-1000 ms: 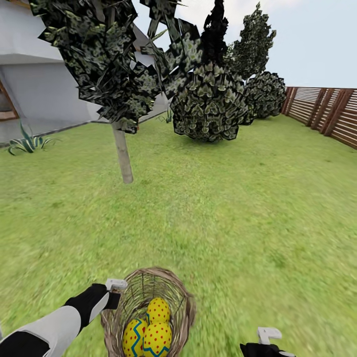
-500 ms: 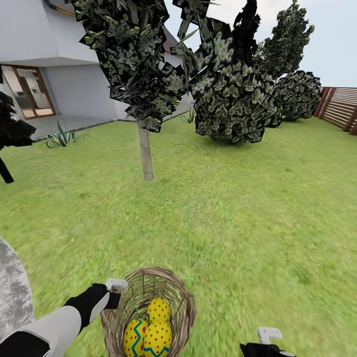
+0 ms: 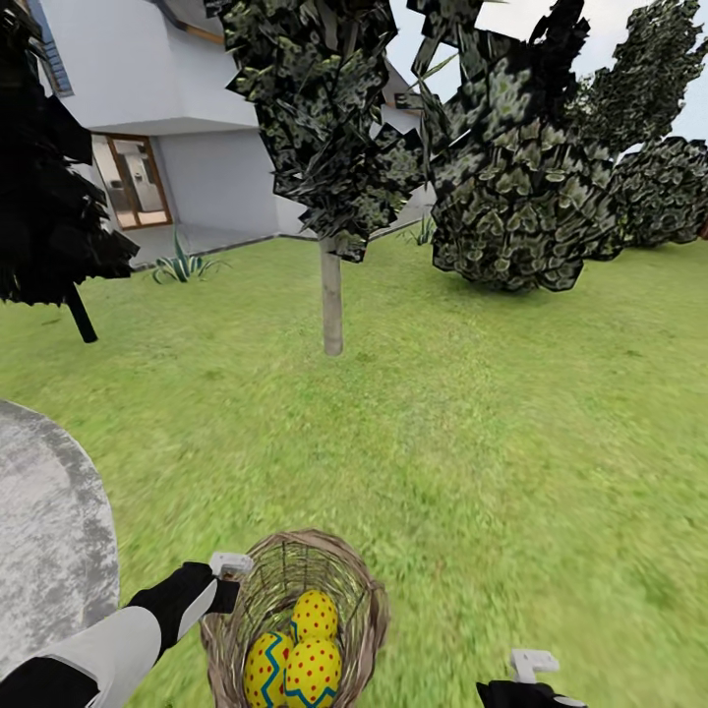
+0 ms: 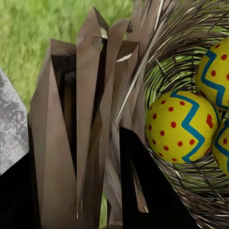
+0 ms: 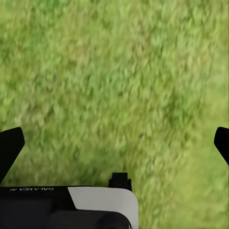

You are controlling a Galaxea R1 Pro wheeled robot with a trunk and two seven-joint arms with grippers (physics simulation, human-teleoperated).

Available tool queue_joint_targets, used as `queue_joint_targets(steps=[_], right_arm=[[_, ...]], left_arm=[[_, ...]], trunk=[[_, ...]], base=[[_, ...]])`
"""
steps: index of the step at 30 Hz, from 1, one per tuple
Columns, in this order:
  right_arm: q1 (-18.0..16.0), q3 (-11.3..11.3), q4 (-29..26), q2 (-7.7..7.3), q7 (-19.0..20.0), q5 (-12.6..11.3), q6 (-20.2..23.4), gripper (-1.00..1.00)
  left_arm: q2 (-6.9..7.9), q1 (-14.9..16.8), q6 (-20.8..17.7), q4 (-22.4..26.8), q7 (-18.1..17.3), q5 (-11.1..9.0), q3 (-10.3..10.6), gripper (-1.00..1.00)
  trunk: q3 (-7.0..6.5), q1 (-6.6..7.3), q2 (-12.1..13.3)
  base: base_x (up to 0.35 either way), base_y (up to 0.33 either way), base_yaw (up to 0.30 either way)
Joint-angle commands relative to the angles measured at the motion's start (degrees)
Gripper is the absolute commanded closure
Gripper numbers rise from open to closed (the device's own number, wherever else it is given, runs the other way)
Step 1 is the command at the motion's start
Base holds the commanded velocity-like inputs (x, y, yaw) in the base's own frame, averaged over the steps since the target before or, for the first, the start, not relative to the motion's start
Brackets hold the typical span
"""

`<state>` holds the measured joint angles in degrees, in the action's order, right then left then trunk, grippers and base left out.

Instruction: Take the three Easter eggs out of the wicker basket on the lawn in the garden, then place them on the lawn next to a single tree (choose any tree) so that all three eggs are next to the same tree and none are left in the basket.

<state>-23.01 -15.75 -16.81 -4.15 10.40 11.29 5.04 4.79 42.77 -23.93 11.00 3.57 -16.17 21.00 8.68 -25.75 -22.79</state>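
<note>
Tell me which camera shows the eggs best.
The head view: all three eggs lie whole in the basket, which the left gripper holds at the rim. The left wrist view is closer, but crops two of them at the right edge. The right wrist view looks at lawn.

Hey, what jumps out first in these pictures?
Three Easter eggs, yellow with red dots, sit in the wicker basket at the bottom middle of the head view, with the left claw at its rim. Beyond, a pale-trunked tree stands on the lawn.
</note>
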Motion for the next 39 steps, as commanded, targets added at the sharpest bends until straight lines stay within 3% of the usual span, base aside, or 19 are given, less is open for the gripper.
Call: queue_joint_targets(steps=[1,12,27,39], right_arm=[[0.0,-0.5,-0.2,0.02,0.4,0.6,0.3,-1.00],[0.0,-0.5,-0.2,0.11,0.5,0.8,0.1,-1.00],[0.0,-0.6,-0.2,0.02,0.7,1.5,-0.1,-1.00],[0.0,-0.6,-0.1,0.11,0.7,1.5,-0.2,-1.00]], left_arm=[[0.04,0.0,-0.3,0.2,0.3,-0.8,0.2,1.00],[0.05,0.0,-0.3,0.2,0.3,-0.8,0.2,1.00],[0.05,0.0,-0.3,0.2,0.3,-0.8,0.3,1.00],[0.13,0.0,-0.3,0.2,0.3,-0.8,0.2,1.00]], trunk=[[0.12,-0.03,-0.1],[0.02,-0.03,-0.1],[0.00,-0.03,-0.1],[0.00,-0.03,-0.1]], base=[[0.000,0.000,0.293],[0.000,0.000,0.291],[0.000,0.000,0.013],[0.320,0.000,0.000]])
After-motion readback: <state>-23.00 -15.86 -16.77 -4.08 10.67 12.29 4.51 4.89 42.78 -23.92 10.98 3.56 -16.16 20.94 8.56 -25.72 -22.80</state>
